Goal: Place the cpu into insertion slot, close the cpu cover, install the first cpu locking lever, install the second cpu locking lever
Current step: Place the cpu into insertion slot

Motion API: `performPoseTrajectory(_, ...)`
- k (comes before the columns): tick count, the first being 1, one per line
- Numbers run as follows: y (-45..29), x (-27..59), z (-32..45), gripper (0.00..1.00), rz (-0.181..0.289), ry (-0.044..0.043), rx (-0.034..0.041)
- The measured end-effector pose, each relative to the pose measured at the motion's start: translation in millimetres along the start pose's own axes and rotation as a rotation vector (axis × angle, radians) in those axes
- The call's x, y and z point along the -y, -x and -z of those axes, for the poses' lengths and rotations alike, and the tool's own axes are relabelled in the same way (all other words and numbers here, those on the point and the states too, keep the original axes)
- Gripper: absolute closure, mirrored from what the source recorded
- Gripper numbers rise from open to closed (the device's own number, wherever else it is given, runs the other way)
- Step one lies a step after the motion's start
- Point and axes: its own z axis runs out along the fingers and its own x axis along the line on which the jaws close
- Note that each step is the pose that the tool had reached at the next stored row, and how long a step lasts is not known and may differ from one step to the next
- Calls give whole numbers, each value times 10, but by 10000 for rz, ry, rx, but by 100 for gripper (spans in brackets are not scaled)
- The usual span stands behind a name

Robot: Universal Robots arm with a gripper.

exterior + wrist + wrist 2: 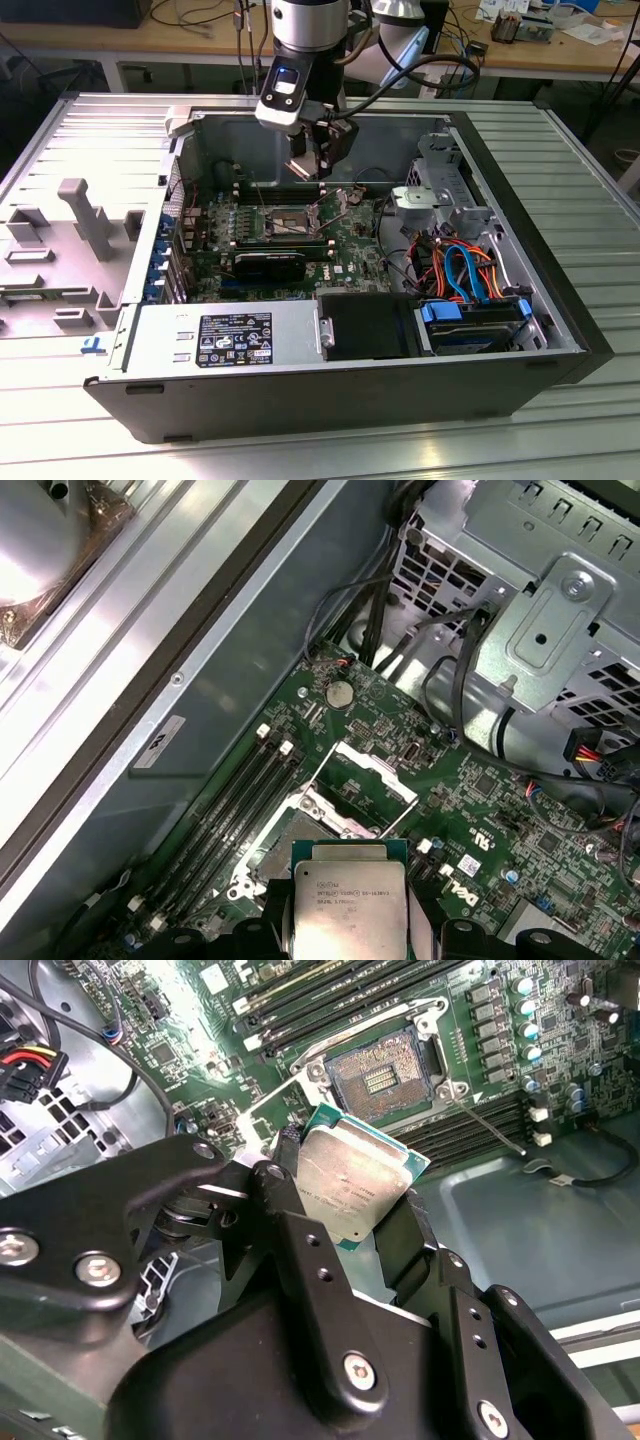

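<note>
The cpu [352, 1182], a flat square chip with a dull silver top and green edge, is pinched between the black fingers [410, 1230] of my gripper [345, 1195]. It hangs tilted above the green board, a short way off the insertion slot [385, 1075], whose dark pin field lies bare. In the first wrist view the cpu [345, 895] sits in my gripper [348, 930] and partly hides the insertion slot [290, 835]. Beside the slot the cpu cover [375, 770] stands swung up. In the exterior view my gripper [320, 172] hovers over the insertion slot [290, 222] inside the open computer case.
Long black memory slots [300, 1000] flank the socket. A thin metal lever rod [495, 1125] sticks out beside it. A silver drive cage [440, 190], coloured cables [460, 265] and a power supply box [225, 340] crowd the case [560, 290]. The grey side wall [230, 670] is close.
</note>
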Motion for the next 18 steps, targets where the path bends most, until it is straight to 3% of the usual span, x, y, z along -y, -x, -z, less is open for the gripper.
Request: performPoseTrajectory(18, 0, 1, -8, 45, -399, 7, 36)
